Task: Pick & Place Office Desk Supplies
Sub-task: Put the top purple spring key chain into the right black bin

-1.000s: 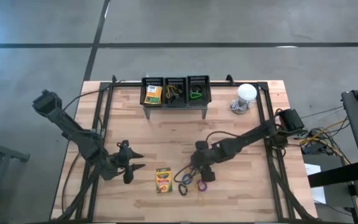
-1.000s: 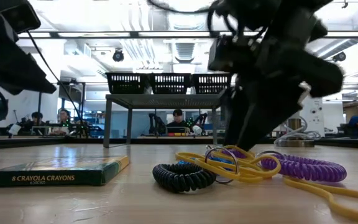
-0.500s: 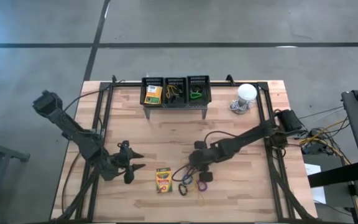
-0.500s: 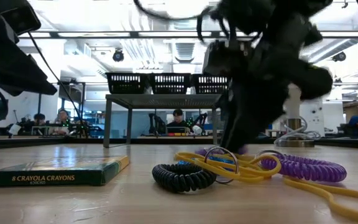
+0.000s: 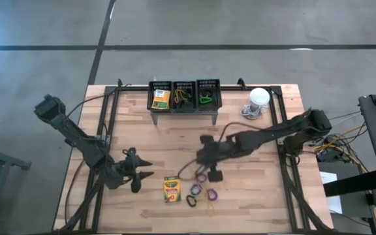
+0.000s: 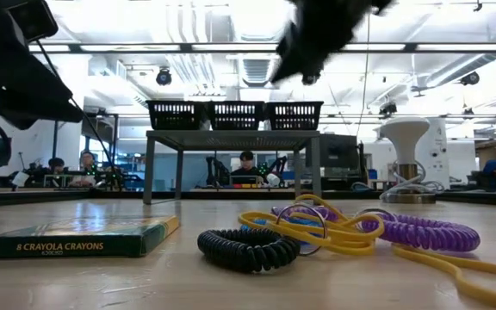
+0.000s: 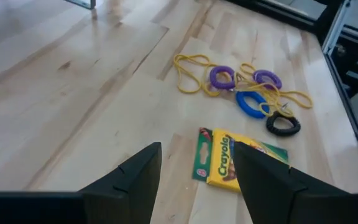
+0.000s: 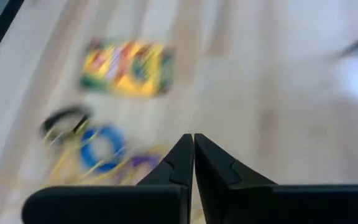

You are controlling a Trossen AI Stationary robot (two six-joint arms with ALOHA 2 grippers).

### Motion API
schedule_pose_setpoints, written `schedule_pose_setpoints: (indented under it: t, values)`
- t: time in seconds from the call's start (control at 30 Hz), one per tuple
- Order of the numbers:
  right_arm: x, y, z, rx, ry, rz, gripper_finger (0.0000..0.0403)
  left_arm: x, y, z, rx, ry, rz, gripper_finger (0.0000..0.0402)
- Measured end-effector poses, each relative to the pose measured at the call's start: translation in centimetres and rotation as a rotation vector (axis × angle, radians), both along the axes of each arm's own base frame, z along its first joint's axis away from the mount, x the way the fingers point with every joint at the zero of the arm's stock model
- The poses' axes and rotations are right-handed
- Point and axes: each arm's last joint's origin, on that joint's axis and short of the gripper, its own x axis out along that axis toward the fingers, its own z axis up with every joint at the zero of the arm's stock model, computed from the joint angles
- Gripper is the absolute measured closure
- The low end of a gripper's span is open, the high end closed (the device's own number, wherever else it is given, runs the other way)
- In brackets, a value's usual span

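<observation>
A: What does the crayon box (image 5: pixel 172 188) look like?

B: A small flat carton lying on its broad face on the wooden table (image 5: pixel 175 140), yellow with green ends. The low view shows "8 CRAYOLA CRAYONS" printed along its edge. It sits just in front of the left gripper (image 5: pixel 138 175), whose two fingers stand well apart with nothing between them; in the left wrist view the box shows right past the fingertips.

A: And the loops?

B: They lie in a tangle just beyond the box from the left jaws. There is a black coiled loop (image 7: pixel 283 125), a blue loop (image 7: pixel 248 104) and two purple loops (image 7: pixel 222 77), all threaded through with thin yellow rubber bands (image 7: pixel 188 62) that trail across the wood. The black one lies nearest the box; the purple ones are farther out.

A: Where is the right gripper (image 5: pixel 211 173)?

B: Raised above the table, over the edge of that tangle toward the bin rack. Its fingers (image 8: pixel 178 163) are pressed tight together, tip against tip, and I can see nothing caught between them. The loops and the box lie below and ahead of its jaws in the right wrist view, blurred.

A: Anything else of the kind?

B: Another crayon box (image 5: pixel 161 98) lies in one end bin of the black three-bin rack (image 5: pixel 184 95), far from both jaws. The middle bin holds yellow bands (image 5: pixel 183 96), the other end bin a green loop (image 5: pixel 205 99).
</observation>
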Motion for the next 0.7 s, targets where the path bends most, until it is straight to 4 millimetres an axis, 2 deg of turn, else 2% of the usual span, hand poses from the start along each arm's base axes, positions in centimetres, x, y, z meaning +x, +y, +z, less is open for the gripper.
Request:
schedule_pose_setpoints:
  t: [0.23,0.4,0.57,0.63,0.7]
  values:
    - [-0.9,-3.0,5.9,-0.095,-0.199,-0.197,0.0394,0.1,0.1,0.2,0.029,-0.046,0.059,0.0197]
    - [-2.4,-6.2,9.6,-0.082,-0.257,-0.338,0.0394,0.1,0.4,0.3,0.075,-0.089,0.125,0.0197]
    - [-3.2,-9.8,10.3,-0.092,-0.21,-0.408,0.0394,0.1,0.6,0.4,0.119,-0.126,0.182,0.0197]
    - [-3.4,-10.3,10.0,-0.062,-0.17,-0.377,0.0394,0.1,0.6,0.5,0.128,-0.125,0.18,0.0197]
    - [-3.4,-9.8,9.2,0.002,-0.141,-0.316,0.0394,0.1,0.6,0.4,0.129,-0.126,0.18,0.0197]
